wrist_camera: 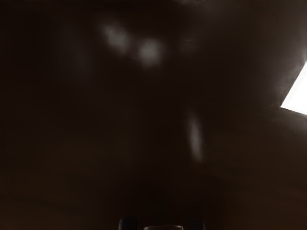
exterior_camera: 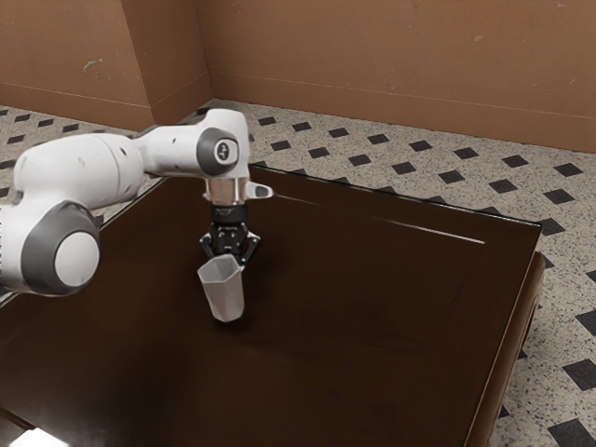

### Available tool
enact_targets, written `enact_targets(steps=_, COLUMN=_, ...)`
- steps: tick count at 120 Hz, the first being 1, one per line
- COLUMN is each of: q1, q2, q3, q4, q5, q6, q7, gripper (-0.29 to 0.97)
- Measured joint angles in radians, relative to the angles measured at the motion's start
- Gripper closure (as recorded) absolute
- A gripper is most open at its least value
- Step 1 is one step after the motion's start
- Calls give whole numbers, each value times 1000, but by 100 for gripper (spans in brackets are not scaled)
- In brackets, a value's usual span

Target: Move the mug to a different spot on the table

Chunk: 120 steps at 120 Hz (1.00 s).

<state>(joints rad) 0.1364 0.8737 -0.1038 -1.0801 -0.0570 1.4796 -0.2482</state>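
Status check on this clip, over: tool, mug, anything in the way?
Tool shut on the mug at its rim. Mug tilted above the dark table. No obstacle seen nearby.

1. One mug (exterior_camera: 222, 289), white, at 6 o'clock from the gripper.
2. One counter (exterior_camera: 391, 279), dark brown.
3. One arm (exterior_camera: 112, 177), white and grey.
4. One gripper (exterior_camera: 229, 258), black, with two fingers (exterior_camera: 250, 249).
5. One floor (exterior_camera: 447, 154), pale, set with many small black tiles; I did not count them.
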Motion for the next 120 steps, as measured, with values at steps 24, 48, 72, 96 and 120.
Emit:
enact_targets(steps=24, q1=-6, q2=14, q3=4, q4=21, q5=1, q6=39, q7=2, gripper=75)
enact_targets(steps=48, q1=-2, q2=38, q3=3, q4=36, q5=1, q6=68, q7=3, gripper=75)
enact_targets(steps=72, q1=3, q2=49, q3=3, q4=37, q5=-10, q6=84, q7=4, gripper=51)
enact_targets(steps=96, q1=5, q2=41, q3=12, q4=36, q5=-4, q6=164, q7=22, gripper=20)
enact_targets(steps=120, q1=9, q2=-130, q3=6, q4=-70, q5=65, q6=280, q7=68, gripper=8)
